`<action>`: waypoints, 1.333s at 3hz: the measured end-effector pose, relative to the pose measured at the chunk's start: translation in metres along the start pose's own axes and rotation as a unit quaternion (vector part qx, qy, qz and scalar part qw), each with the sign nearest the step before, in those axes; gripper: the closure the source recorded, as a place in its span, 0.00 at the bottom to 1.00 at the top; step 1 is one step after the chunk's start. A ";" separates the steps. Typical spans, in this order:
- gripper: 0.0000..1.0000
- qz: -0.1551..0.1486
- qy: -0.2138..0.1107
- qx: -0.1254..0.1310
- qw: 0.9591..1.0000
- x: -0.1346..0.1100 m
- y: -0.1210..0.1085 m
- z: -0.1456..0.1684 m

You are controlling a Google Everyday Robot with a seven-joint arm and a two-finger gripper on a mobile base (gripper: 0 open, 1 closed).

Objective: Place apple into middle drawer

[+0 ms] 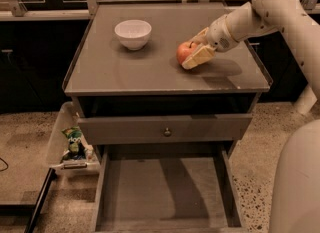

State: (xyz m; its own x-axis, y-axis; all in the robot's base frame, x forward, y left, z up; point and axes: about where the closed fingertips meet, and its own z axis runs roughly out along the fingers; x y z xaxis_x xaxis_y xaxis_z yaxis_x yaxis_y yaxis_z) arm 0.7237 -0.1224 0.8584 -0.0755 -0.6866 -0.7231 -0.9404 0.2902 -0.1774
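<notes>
The red-orange apple (183, 52) sits on the grey cabinet top (130, 72), right of centre. My gripper (194, 47) reaches in from the right on its white arm (250, 17). Its two tan fingers (198, 57) are closing on the apple's far and near sides, and the apple still rests on the top. The middle drawer (165, 192) is pulled out low at the front, a wide grey tray with a bare flat bottom.
A white bowl (133, 33) stands on the back left of the cabinet top. A shut grey drawer front with a small round knob (167, 132) lies above the open tray. A clear bin (75, 144) with a green packet sits on the floor at the left.
</notes>
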 end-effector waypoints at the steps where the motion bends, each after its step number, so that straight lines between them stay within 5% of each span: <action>1: 0.62 0.000 0.000 0.000 1.000 0.000 0.000 0.000; 3: 1.00 0.000 0.000 0.000 1.000 0.000 0.000 0.000; 4: 1.00 -0.006 0.001 -0.001 1.000 -0.001 0.008 -0.006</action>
State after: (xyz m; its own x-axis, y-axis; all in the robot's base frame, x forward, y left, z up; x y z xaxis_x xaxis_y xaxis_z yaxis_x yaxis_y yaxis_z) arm 0.7140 -0.1233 0.8611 -0.0644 -0.6919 -0.7192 -0.9422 0.2796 -0.1846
